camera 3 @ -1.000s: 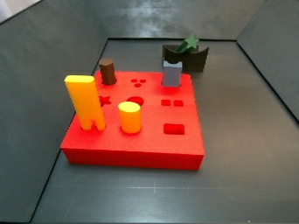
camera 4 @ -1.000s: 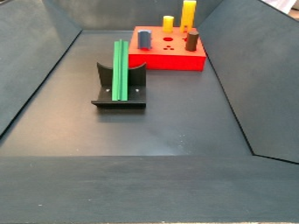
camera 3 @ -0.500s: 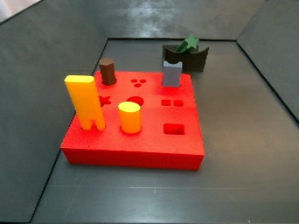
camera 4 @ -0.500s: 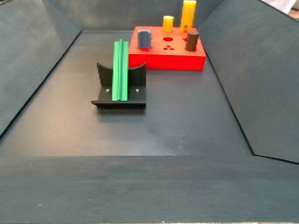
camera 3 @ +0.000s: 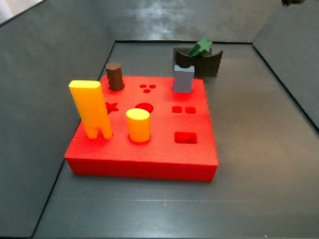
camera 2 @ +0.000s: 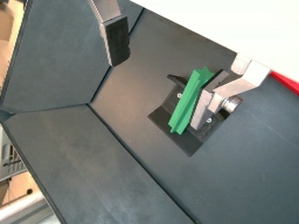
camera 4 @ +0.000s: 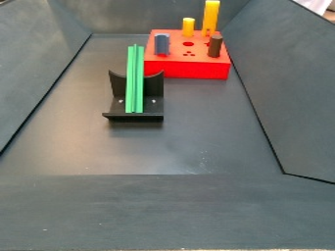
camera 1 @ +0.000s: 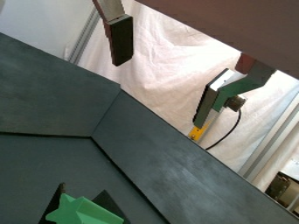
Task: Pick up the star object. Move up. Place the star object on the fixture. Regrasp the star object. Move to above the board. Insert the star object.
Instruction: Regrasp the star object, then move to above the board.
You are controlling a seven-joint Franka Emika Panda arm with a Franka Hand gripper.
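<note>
The star object, a long green ridged bar, rests on the dark fixture and nothing holds it. In a side view only its tip shows above the fixture, behind the red board. The gripper is open and empty, high above the floor, with the star object and fixture far below its fingers. In a wrist view the gripper frames a white cloth, and the bar's tip shows at the edge.
The board carries a tall yellow peg, a short yellow peg, a brown peg and a grey-blue peg. Dark sloping walls enclose the floor. A dark bit of the arm shows at an edge.
A dark bit of the arm has come into a side view's upper corner. The star object, fixture and board have not moved.
</note>
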